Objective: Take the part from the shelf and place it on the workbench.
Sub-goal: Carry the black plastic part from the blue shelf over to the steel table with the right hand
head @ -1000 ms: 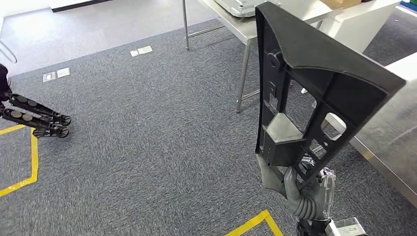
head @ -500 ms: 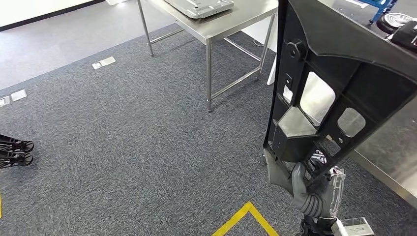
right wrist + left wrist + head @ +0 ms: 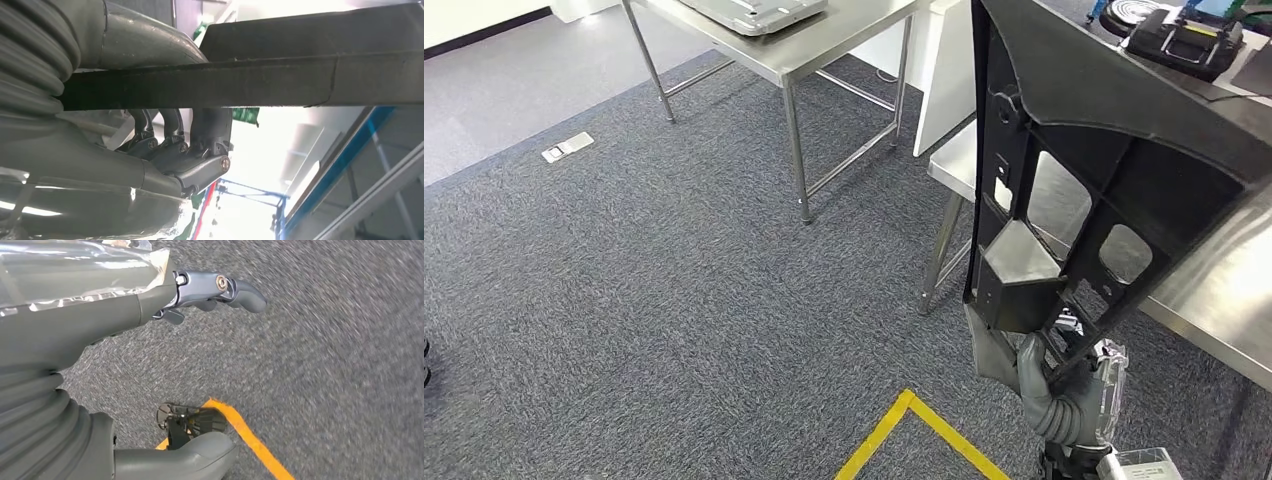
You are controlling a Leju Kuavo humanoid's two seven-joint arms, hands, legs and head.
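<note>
The part [image 3: 1084, 190] is a large black plastic panel with ribs and cut-out windows, standing upright at the right of the head view. My right hand [image 3: 1049, 395] grips its lower end from beneath. In the right wrist view its fingers [image 3: 195, 145] curl around the part's dark edge [image 3: 260, 80]. The steel workbench [image 3: 1224, 290] lies just behind and to the right of the part, with its near corner leg [image 3: 939, 255] beside the part's left edge. My left hand [image 3: 100, 315] hangs over the carpet with fingers [image 3: 225, 287] and thumb [image 3: 200, 455] apart, holding nothing.
A second steel table [image 3: 824, 45] with a grey tray [image 3: 744, 10] stands at the back, and a white panel [image 3: 939, 70] stands beside it. A black case [image 3: 1184, 40] lies at the far right. Yellow tape [image 3: 914, 420] marks the grey carpet ahead.
The whole view has swung: the tables have slid leftward and the workbench is nearer. The part stays upright in my right hand's grip.
</note>
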